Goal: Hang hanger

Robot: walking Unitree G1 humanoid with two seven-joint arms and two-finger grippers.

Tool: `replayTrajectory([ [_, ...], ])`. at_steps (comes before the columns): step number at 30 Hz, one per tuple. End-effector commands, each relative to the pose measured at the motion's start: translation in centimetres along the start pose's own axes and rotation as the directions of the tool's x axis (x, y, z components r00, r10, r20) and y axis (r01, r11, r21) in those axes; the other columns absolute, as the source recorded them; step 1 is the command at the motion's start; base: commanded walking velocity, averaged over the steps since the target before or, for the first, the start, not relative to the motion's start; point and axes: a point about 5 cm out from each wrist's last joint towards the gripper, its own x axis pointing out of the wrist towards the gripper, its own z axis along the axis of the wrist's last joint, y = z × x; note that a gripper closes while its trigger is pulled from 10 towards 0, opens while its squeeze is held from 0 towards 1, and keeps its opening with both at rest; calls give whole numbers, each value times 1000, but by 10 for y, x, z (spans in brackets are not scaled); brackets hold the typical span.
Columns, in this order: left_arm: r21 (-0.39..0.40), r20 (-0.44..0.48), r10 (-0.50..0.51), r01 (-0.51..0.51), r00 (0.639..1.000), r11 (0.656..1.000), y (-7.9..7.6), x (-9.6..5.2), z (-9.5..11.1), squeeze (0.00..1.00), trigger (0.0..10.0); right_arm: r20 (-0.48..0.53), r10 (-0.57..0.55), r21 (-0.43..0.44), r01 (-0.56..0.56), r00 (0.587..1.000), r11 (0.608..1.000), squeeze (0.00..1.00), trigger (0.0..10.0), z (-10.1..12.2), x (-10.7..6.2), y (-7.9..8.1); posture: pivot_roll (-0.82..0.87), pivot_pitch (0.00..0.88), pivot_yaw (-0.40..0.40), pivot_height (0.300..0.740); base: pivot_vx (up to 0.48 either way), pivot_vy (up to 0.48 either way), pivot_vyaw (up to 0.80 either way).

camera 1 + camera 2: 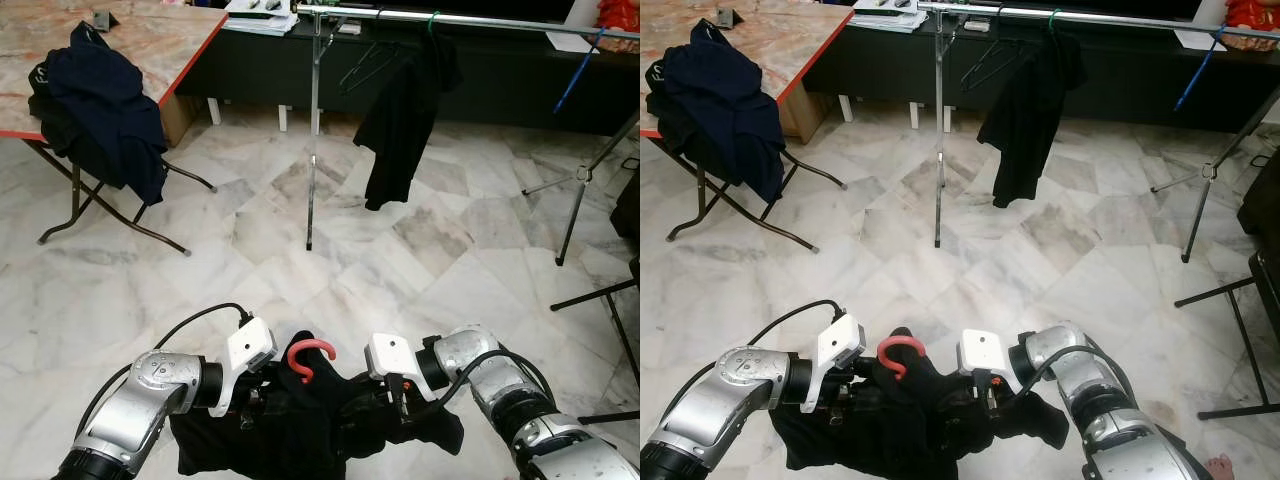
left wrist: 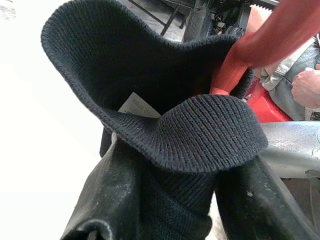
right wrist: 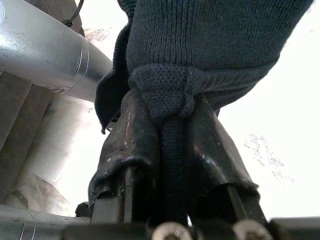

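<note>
A black knit sweater (image 1: 300, 432) on a red hanger, whose hook (image 1: 310, 358) sticks up from the collar, hangs low in front of me between both arms. My left gripper (image 2: 175, 170) is shut on the ribbed collar beside the red hook (image 2: 260, 45). My right gripper (image 3: 172, 127) pinches a fold of the knit fabric between its fingers (image 3: 132, 135). In the eye views the fingertips of both are buried in the cloth. The clothes rack rail (image 1: 450, 17) runs across the far side of the room.
On the rail hang a black garment (image 1: 400, 120), an empty black hanger (image 1: 365, 65) and a blue hanger (image 1: 578, 70). A folding table (image 1: 150, 40) with dark clothes (image 1: 100, 100) stands at the left. Tripod legs (image 1: 575, 200) stand at the right. Marble floor lies between.
</note>
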Motion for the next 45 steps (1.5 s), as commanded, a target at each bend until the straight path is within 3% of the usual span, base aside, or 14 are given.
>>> replayTrajectory([
  [1, -31, -16, -26, 25, 1000, 999, -4, 3, -7, 0, 10000, 48, -30, -76, 33, 998, 997, 0, 0, 19, -4, -10, 73, 186, -44, 740, 0, 0, 0],
  [10, -16, -45, -45, 45, 998, 999, -5, -1, -11, 0, 10000, 42, -45, -88, 48, 998, 995, 0, 0, 23, -7, -14, 72, 184, -41, 740, 0, 0, 0],
  [11, -19, -34, -43, 42, 999, 999, -5, -1, -10, 1000, 10000, 39, -45, -91, 48, 998, 995, 0, 0, 23, -8, -14, 72, 184, -41, 740, 0, 0, 0],
  [21, -14, -44, -27, 26, 999, 1000, -2, -1, -11, 1000, 10000, 18, -55, -104, 57, 998, 993, 0, 0, 24, -12, -17, 71, 180, -43, 740, 0, 0, 0],
  [22, -3, -46, -18, 18, 999, 1000, -1, -1, -11, 0, 10000, 20, -55, -107, 57, 998, 993, 0, 0, 25, -12, -17, 68, 175, -41, 740, 0, 0, 0],
  [34, -13, -40, -22, 21, 999, 1000, 1, 4, -9, 0, 10000, 25, -43, -130, 46, 999, 990, 0, 0, 29, -11, -18, 61, 163, -39, 740, 0, 0, 0],
  [35, -14, -39, -23, 23, 999, 1000, 1, 5, -9, 0, 8627, 25, -44, -132, 47, 999, 990, 0, 0, 30, -11, -18, 61, 163, -39, 740, 0, 0, 0],
  [36, -15, -37, -24, 23, 999, 1000, 1, 6, -9, 0, 8627, 25, -43, -132, 46, 999, 990, 0, 0, 30, -11, -18, 60, 163, -39, 740, 0, 0, 0],
  [38, -18, -34, -27, 27, 999, 999, 1, 7, -9, 0, 3412, 25, -43, -133, 46, 999, 990, 0, 0, 30, -11, -18, 61, 164, -40, 740, 0, 0, 0],
  [39, -20, -31, -28, 27, 999, 999, 1, 8, -9, 0, 0, 26, -44, -134, 47, 999, 990, 0, 0, 30, -10, -18, 61, 165, -40, 740, 0, 0, 0],
  [45, -27, -26, -32, 31, 999, 999, 1, 9, -9, 0, 0, 30, -45, -133, 49, 999, 990, 0, 0, 31, -10, -18, 60, 171, -41, 740, 0, 0, 0],
])
